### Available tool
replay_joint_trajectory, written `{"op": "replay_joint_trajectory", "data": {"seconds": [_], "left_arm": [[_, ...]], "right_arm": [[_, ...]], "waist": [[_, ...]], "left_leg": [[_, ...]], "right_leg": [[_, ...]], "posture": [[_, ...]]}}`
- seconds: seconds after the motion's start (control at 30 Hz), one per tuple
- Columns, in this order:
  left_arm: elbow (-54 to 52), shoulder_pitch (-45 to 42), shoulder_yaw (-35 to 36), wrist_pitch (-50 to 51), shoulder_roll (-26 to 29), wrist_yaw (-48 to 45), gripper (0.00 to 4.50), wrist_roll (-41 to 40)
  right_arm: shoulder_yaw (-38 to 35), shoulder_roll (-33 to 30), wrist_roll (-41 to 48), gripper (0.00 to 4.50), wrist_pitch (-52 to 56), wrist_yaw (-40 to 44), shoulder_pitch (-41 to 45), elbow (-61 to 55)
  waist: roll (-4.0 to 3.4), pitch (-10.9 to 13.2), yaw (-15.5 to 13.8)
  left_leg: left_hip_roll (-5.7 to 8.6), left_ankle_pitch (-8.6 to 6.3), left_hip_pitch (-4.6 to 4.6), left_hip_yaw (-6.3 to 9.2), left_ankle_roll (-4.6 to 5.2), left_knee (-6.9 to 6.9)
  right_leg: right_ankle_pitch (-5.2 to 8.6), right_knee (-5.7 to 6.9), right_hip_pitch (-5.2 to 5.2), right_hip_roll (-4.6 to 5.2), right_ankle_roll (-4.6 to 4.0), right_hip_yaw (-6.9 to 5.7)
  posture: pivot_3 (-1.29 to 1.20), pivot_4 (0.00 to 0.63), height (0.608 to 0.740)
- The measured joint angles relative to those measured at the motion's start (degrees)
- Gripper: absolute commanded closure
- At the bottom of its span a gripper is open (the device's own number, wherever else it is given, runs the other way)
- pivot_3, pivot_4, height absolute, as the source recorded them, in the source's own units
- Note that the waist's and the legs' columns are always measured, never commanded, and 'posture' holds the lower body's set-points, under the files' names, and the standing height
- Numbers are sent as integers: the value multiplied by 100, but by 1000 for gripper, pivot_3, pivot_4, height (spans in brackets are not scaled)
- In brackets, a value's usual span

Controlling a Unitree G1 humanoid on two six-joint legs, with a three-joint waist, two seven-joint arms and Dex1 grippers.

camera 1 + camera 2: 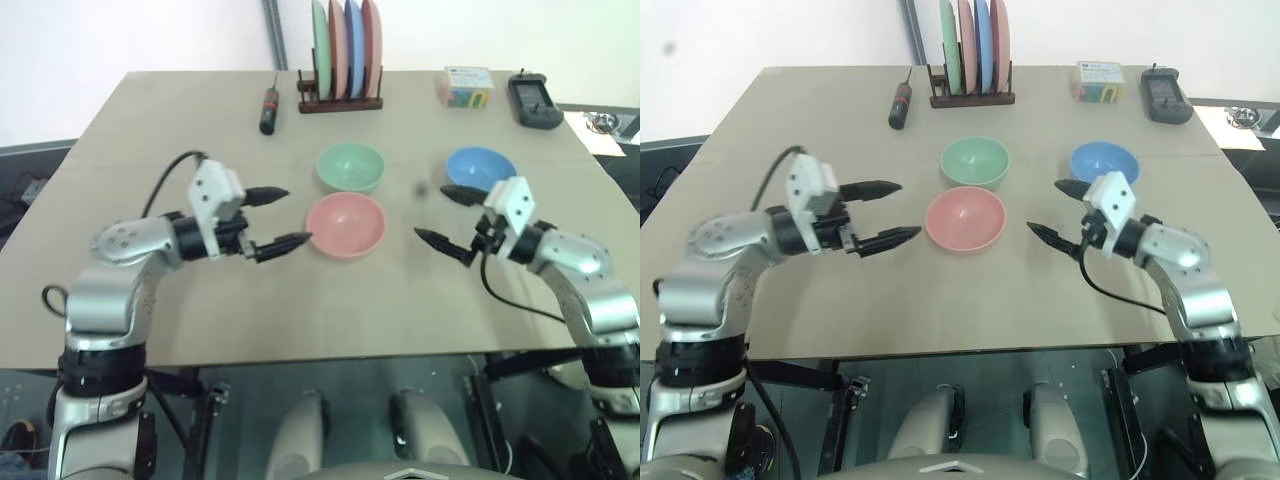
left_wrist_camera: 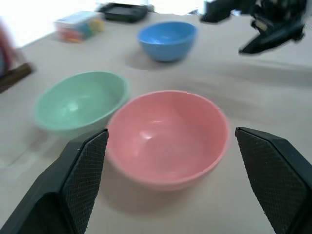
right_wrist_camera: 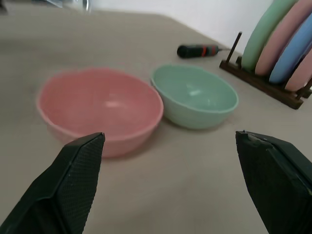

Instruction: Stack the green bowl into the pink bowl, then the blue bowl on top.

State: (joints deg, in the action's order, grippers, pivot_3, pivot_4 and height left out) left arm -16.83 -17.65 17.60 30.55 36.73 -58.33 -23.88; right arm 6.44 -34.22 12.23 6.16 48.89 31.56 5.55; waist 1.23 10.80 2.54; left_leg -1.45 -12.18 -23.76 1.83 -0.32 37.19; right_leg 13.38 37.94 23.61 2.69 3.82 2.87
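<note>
The pink bowl [image 1: 346,224] sits upright at the table's middle, with the green bowl [image 1: 351,167] just behind it, the two nearly touching. The blue bowl [image 1: 480,168] stands apart at the back right. My left gripper [image 1: 280,219] hangs open just left of the pink bowl, pointing at it, nothing between its fingers. My right gripper [image 1: 448,220] is open in front of the blue bowl, pointing left toward the pink bowl. In the left wrist view the pink bowl [image 2: 168,136] lies between the fingers' line, clear of them. The right wrist view faces the pink bowl [image 3: 100,109] and the green bowl [image 3: 195,101].
A wooden rack [image 1: 341,100] with several upright plates stands at the table's back edge. A red-and-black screwdriver [image 1: 269,110] lies left of it. A small colourful box [image 1: 465,87] and a black device [image 1: 533,100] sit at the back right.
</note>
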Motion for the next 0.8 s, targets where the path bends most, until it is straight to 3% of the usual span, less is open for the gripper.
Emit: {"op": "replay_joint_trajectory", "data": {"seconds": [0.1,0.37,0.6,0.8], "left_arm": [[-340,700,618,7,-54,307,68,-371],[-1323,2046,1238,0,-494,1168,68,-889],[-1855,2815,1489,-86,-787,1763,68,-1071],[-2261,3330,1567,-167,-1030,2204,68,-1198]], "right_arm": [[628,97,-1033,0,-1038,25,1063,1592],[1831,839,-2985,0,-3508,-534,3233,4744],[2593,1339,-4331,0,-4273,-1740,4086,6091],[2889,1742,-4969,0,-4253,-2413,4476,6700]], "waist": [[2,1,-4],[3,2,0],[2,2,-10],[1,3,5]], "left_leg": [[0,0,-5,0,-1,-3],[4,0,-3,1,-2,-10],[7,0,-3,4,-3,-11],[6,0,1,3,-3,-18]], "right_leg": [[-1,-4,3,0,-1,-1],[-2,-6,3,8,-4,1],[5,-4,5,11,-19,-2],[11,-3,8,9,-29,1]], "posture": [[0,150,740],[0,150,740],[0,150,740],[0,150,740]]}}
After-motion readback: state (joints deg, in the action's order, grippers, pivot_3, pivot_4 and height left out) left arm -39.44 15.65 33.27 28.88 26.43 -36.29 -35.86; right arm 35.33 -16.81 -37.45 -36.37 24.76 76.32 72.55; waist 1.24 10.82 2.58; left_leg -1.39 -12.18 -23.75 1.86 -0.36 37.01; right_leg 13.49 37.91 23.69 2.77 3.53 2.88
